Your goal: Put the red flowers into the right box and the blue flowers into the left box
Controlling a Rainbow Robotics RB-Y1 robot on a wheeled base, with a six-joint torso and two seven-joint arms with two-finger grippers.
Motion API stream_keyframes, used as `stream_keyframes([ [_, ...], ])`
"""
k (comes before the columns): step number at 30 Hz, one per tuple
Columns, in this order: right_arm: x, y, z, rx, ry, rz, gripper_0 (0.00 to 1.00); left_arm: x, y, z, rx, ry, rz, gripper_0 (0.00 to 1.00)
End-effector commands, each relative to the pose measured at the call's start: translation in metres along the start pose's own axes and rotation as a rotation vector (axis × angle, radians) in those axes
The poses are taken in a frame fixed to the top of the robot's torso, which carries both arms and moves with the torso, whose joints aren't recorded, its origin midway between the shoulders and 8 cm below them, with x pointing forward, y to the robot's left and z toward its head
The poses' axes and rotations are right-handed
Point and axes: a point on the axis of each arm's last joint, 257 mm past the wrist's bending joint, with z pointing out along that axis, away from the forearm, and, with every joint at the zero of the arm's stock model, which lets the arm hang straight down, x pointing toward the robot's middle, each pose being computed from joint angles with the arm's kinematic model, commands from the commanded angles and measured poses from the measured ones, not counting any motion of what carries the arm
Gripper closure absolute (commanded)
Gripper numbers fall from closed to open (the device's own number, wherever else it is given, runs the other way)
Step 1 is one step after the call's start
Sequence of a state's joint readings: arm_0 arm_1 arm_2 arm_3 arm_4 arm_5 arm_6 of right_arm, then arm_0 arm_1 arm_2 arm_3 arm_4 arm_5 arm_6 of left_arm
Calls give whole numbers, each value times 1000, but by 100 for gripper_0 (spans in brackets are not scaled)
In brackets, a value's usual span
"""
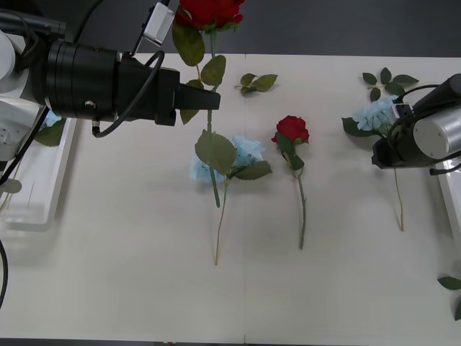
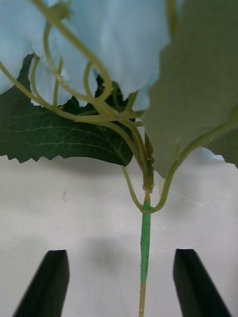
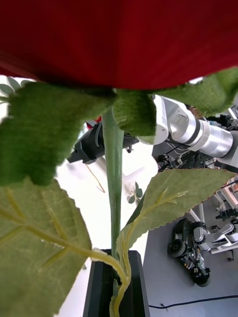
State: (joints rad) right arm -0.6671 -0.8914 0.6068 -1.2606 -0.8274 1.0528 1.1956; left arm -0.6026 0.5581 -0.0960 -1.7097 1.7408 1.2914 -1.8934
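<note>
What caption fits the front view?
Left gripper lifts a red rose; right gripper hovers at a blue flower.

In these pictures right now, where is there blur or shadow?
Left wrist view: the red rose head is so near the lens that it blurs. Right wrist view: blue petals are soft, and the leaf shades the table. Front view: even light, faint shadows.

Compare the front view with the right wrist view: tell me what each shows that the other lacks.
Front only: the left gripper shut on a raised red rose, a second rose and another blue flower lying on the table, and the left box.
Right wrist only: the open right gripper straddling the stem.
Both: the rightmost blue flower.
</note>
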Motion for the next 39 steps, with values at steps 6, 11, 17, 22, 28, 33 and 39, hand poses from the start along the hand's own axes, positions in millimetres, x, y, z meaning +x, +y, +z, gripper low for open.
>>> stream_keyframes([
  [6, -22, -14, -21, -57, -58, -123, 0, -9, -16, 3, 17, 13, 39, 100],
  [11, -35, -12, -38, -144, -96, -150, 0, -9, -16, 3, 17, 13, 39, 100],
  [17, -54, -7, -65, -258, -181, -176, 0, -9, -16, 3, 17, 13, 39, 100],
  [22, -58, -10, -90, -329, -245, -200, 0, -9, -16, 3, 17, 13, 39, 100],
  [28, -55, 4, -126, -523, -357, -143, 0, -9, -16, 3, 17, 13, 39, 100],
  [33, -46, 22, -148, -669, -450, -161, 0, -9, -16, 3, 17, 13, 39, 100],
  [39, -26, 66, -174, -847, -574, -219, 0, -9, -16, 3, 17, 13, 39, 100],
])
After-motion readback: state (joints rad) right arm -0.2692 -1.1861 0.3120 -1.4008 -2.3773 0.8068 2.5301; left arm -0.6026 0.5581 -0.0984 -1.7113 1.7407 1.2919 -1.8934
